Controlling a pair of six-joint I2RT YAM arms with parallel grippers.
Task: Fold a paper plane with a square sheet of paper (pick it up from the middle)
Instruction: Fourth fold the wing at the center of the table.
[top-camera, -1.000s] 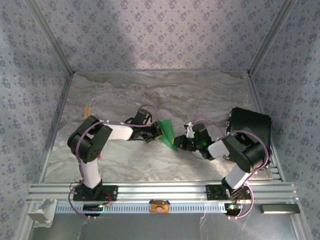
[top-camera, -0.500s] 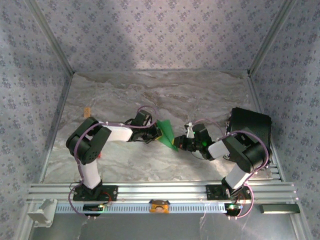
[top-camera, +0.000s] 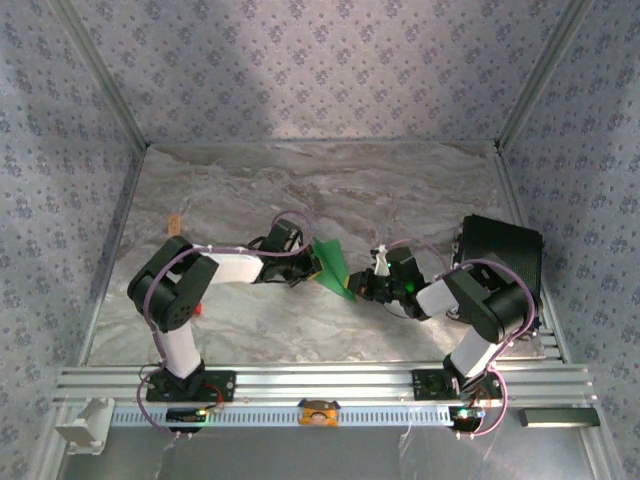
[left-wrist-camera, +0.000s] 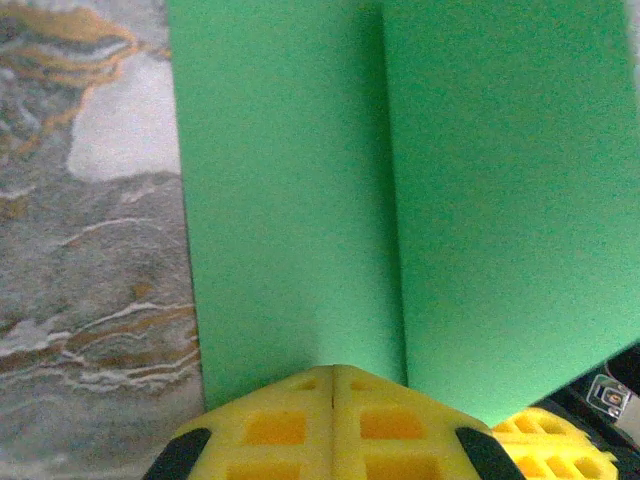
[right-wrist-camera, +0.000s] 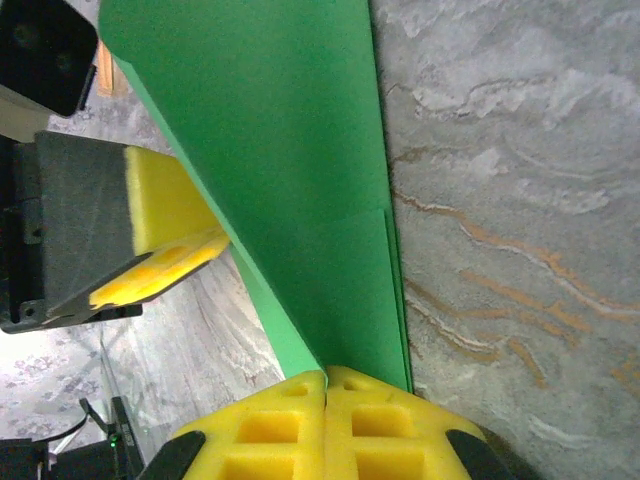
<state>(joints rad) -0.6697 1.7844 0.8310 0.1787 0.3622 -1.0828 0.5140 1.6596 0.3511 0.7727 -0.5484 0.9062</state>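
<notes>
The square sheet of paper (top-camera: 333, 267) is bright green and folded into a wedge with overlapping flaps. It lies on the marble table between both arms and does not have the slim shape of a paper plane. My left gripper (top-camera: 316, 264) is shut at its left edge. In the left wrist view the yellow fingertips (left-wrist-camera: 333, 372) touch the paper (left-wrist-camera: 300, 180) beside a vertical flap edge. My right gripper (top-camera: 356, 288) is shut on the lower right tip. In the right wrist view its jaws (right-wrist-camera: 326, 376) clamp the paper (right-wrist-camera: 270, 140) at the fold.
A black box (top-camera: 500, 255) stands at the right edge behind the right arm. A small red block (top-camera: 198, 308) lies by the left arm's elbow, and a small tan piece (top-camera: 174, 222) lies at the far left. An aluminium rail (top-camera: 320, 383) runs along the near edge.
The left arm's elbow has drifted slightly left and toward the near edge. The paper and both grippers look almost unchanged.
</notes>
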